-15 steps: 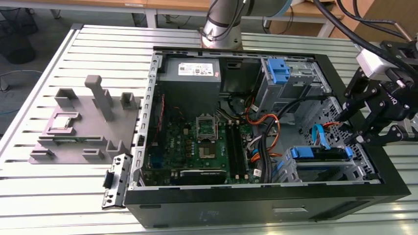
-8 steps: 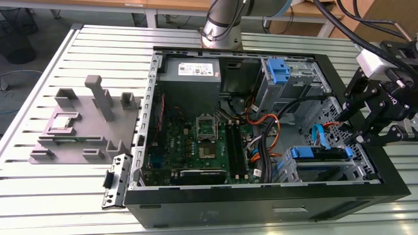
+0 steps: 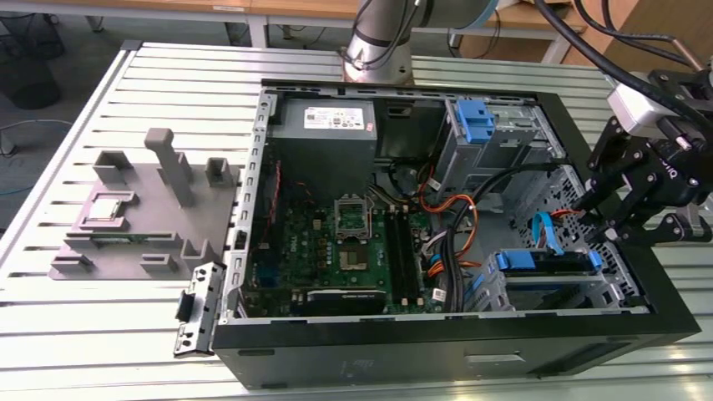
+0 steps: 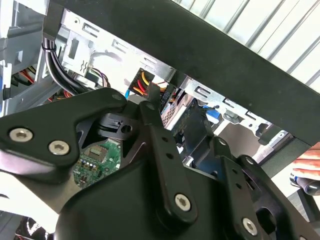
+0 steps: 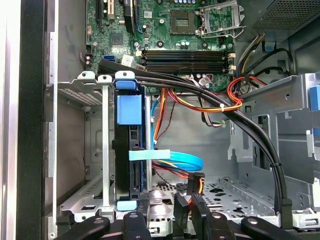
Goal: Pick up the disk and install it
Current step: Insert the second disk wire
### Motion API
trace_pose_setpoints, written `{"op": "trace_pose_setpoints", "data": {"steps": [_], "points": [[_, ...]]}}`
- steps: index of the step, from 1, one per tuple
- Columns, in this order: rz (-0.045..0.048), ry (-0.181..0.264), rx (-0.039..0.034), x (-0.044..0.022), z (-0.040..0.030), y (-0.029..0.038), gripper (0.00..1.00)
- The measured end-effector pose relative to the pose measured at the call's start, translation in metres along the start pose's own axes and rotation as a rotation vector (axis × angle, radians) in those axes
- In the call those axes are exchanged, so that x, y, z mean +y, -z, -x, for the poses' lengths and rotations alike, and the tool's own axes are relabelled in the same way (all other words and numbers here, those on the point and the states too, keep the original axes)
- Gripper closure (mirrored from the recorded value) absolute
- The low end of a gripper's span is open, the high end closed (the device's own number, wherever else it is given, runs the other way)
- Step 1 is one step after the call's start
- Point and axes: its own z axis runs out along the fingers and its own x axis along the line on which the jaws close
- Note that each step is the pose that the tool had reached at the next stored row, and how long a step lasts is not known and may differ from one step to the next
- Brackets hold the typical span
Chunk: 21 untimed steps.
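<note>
Black fingers (image 3: 643,224): open or closed unclear | blue-framed silver metal disk (image 3: 543,261): just beside fingers, standing in grey cage slot, installed.

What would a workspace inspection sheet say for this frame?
Surface: slatted metal table carrying an open computer case.
Job's things: disk in its blue carrier sits in the case's drive cage.
Clutter: grey fixture holding a small square chip; silver bracket beside the case.
Gripper: gripper hangs over the case's edge by the drive cage.
Cables: black bundle, orange wires and blue flat cable cross the case.
Surroundings: a hand near the table.
</note>
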Motion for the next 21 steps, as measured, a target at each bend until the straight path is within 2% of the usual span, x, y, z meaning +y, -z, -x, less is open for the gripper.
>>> {"op": "trace_pose_setpoints", "data": {"steps": [4,5,6,7,13,14,20,21], "points": [[0.0,0.0,0.0,0.0,0.0,-0.0001,0.56],[0.0,0.0,0.0,0.0,0.0,-0.0001,0.62],[0.0,0.0,0.0,0.0,0.0,-0.0001,0.62],[0.0,0.0,0.0,0.0,0.0,-0.0001,0.69],[0.0,0.0,0.0,0.0,0.0,-0.0002,0.69],[0.0,0.0,0.0,0.0,0.0,-0.0002,0.77],[0.0,0.0,0.0001,0.0,-0.0001,-0.0003,0.78],[0.0,0.0,0.0001,0.0,0.0,-0.0003,0.84]]}}
